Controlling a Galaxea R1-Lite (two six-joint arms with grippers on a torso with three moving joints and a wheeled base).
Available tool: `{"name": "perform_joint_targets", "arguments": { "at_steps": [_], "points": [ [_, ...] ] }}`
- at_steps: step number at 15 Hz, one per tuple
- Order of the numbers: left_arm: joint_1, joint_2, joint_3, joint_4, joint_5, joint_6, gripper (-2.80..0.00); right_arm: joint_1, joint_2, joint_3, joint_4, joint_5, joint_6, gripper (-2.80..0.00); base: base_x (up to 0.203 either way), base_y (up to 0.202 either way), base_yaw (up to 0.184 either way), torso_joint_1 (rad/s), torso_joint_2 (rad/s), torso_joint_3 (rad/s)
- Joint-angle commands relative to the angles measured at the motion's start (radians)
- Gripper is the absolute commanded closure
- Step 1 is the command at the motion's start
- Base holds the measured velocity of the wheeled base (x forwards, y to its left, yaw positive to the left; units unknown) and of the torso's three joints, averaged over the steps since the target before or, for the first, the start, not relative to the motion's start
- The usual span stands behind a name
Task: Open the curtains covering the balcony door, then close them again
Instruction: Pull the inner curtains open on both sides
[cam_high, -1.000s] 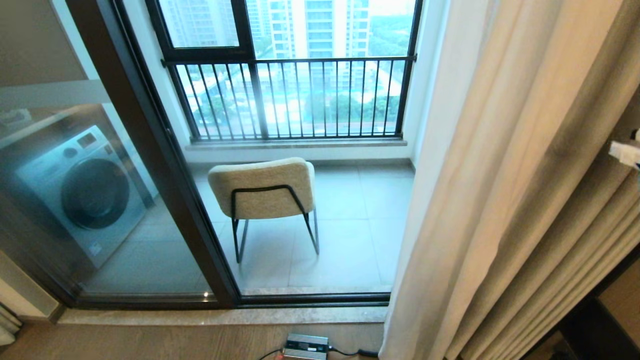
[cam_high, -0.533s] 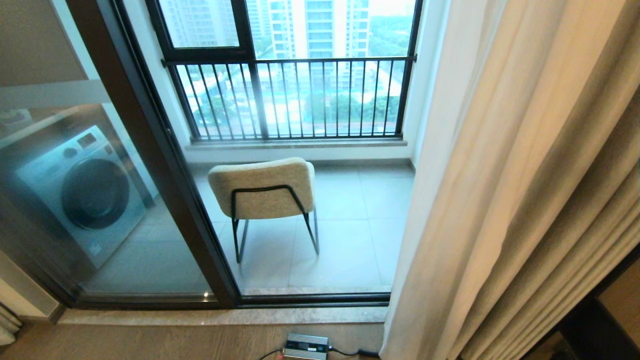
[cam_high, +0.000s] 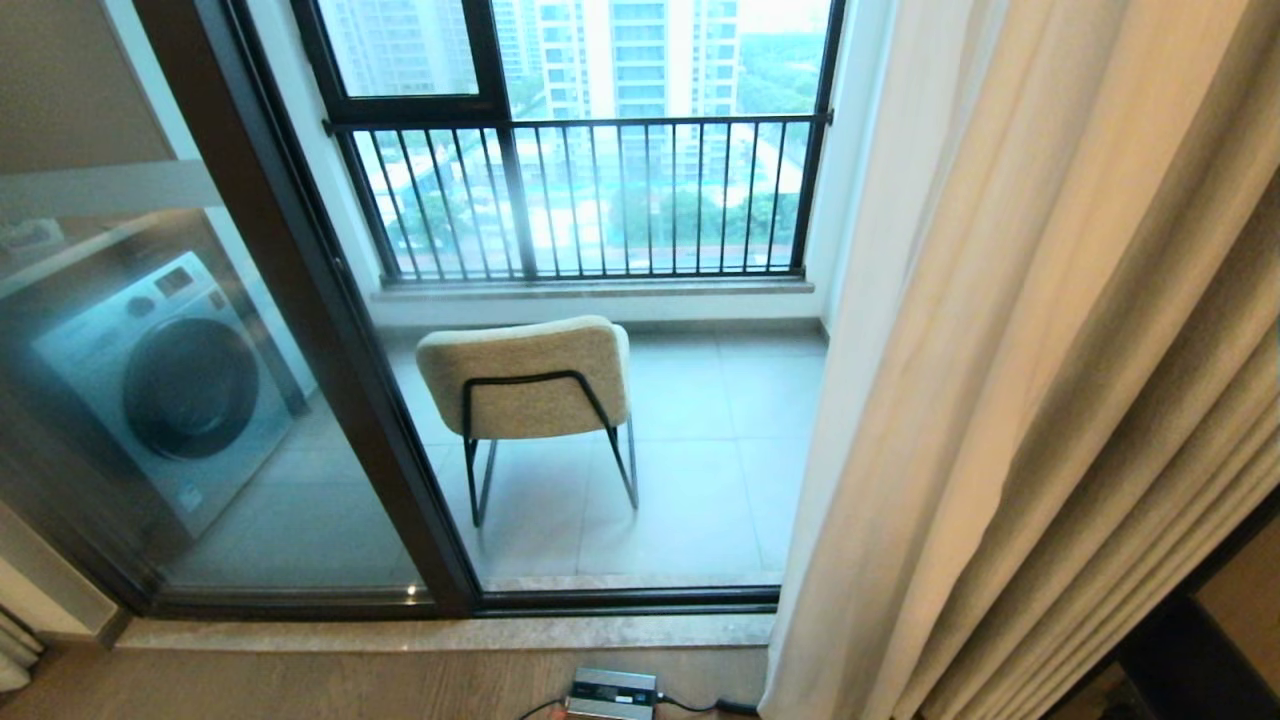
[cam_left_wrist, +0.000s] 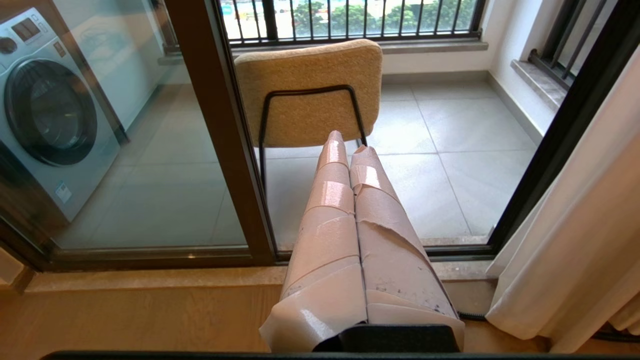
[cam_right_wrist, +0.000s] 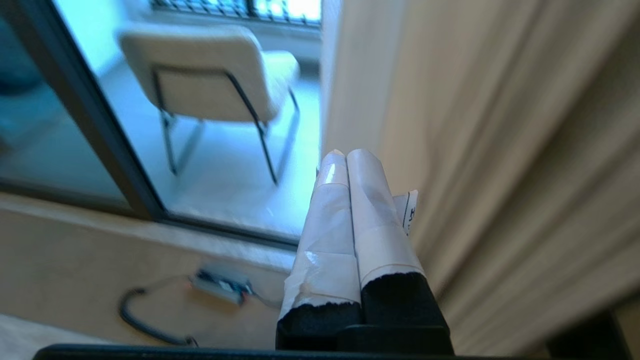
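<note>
Curtains bunched to the right, balcony door showing, both grippers clenched on nothing.

Going left to right: a washing machine (cam_high: 165, 375) is sitting behind the left glass pane, the dark frame of the balcony door (cam_high: 330, 330) is slanting down past it, and a beige chair (cam_high: 527, 385) is standing on the balcony tiles in front of the barred outer window (cam_high: 590, 195). On the floor inside, a small grey box (cam_high: 610, 693) with a cable is lying by the sill. The curtains (cam_high: 1040, 400) are hanging gathered at the right, leaving the glass uncovered. The left gripper (cam_left_wrist: 348, 146) is pointing toward the chair, taped fingers pressed together, empty. The right gripper (cam_right_wrist: 346, 152) is hovering just beside the curtains' folds, fingers clamped together, no cloth between them.
</note>
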Motion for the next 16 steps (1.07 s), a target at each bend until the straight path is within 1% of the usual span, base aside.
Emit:
{"name": "perform_joint_targets", "arguments": {
  "at_steps": [1, 2, 3, 4, 5, 6, 7, 9, 11, 12, 13, 14, 16],
  "points": [
    [0.0, 0.0, 0.0, -0.001, 0.0, 0.0, 0.0, 0.068, -0.137, 0.098, 0.015, -0.1, -0.033, 0.0, 0.0, 0.0, 0.0, 0.0, 0.0, 0.0],
    [0.0, 0.0, 0.0, -0.001, 0.0, 0.0, 0.0, 0.107, -0.191, 0.145, 0.021, -0.165, -0.048, 0.0, 0.0, 0.0, 0.0, 0.0, 0.0, 0.0],
    [0.0, 0.0, 0.0, -0.001, 0.0, 0.0, 0.0, 0.159, -0.24, 0.19, 0.029, -0.247, -0.061, 0.0, 0.0, 0.0, 0.0, 0.0, 0.0, 0.0],
    [0.0, 0.0, 0.0, -0.001, 0.0, 0.002, 0.0, 0.213, -0.277, 0.204, 0.068, -0.324, -0.074, 0.0, 0.0, 0.0, 0.0, 0.0, 0.0, 0.0],
    [0.0, 0.0, 0.0, -0.001, 0.0, 0.002, 0.0, 0.241, -0.291, 0.209, 0.131, -0.396, -0.084, 0.0, 0.0, 0.0, 0.0, 0.0, 0.0, 0.0],
    [0.0, 0.0, 0.0, -0.001, 0.0, 0.002, 0.0, 0.242, -0.295, 0.211, 0.146, -0.414, -0.078, 0.0, 0.0, 0.0, 0.0, 0.0, 0.0, 0.0],
    [0.0, 0.0, 0.0, -0.001, 0.0, 0.001, 0.0, 0.242, -0.295, 0.211, 0.157, -0.412, -0.067, 0.0, 0.0, 0.0, 0.0, 0.0, 0.0, 0.0],
    [0.0, 0.0, 0.0, -0.001, 0.0, 0.001, 0.0, 0.253, -0.295, 0.211, 0.193, -0.411, -0.072, 0.0, 0.0, 0.0, 0.0, 0.0, 0.0, 0.0],
    [0.0, 0.0, 0.0, -0.001, -0.002, 0.002, 0.0, 0.323, -0.312, 0.211, 0.201, -0.432, -0.065, 0.0, 0.0, 0.0, 0.0, 0.0, 0.0, 0.0],
    [0.0, 0.0, 0.0, -0.001, 0.0, 0.001, 0.0, 0.366, -0.322, 0.211, 0.203, -0.478, -0.062, 0.0, 0.0, 0.0, 0.0, 0.0, 0.0, 0.0],
    [0.0, 0.0, 0.0, -0.001, 0.0, 0.0, 0.0, 0.389, -0.344, 0.211, 0.216, -0.533, -0.059, 0.0, 0.0, 0.0, 0.0, 0.0, 0.0, 0.0],
    [0.0, 0.0, 0.0, -0.001, 0.0, 0.002, 0.0, 0.382, -0.377, 0.211, 0.236, -0.544, -0.055, 0.0, 0.0, 0.0, 0.0, 0.0, 0.0, 0.0],
    [0.0, 0.0, 0.0, -0.001, 0.0, 0.002, 0.0, 0.366, -0.493, 0.211, 0.271, -0.528, -0.051, 0.0, 0.0, 0.0, 0.0, 0.0, 0.0, 0.0]
  ]
}}
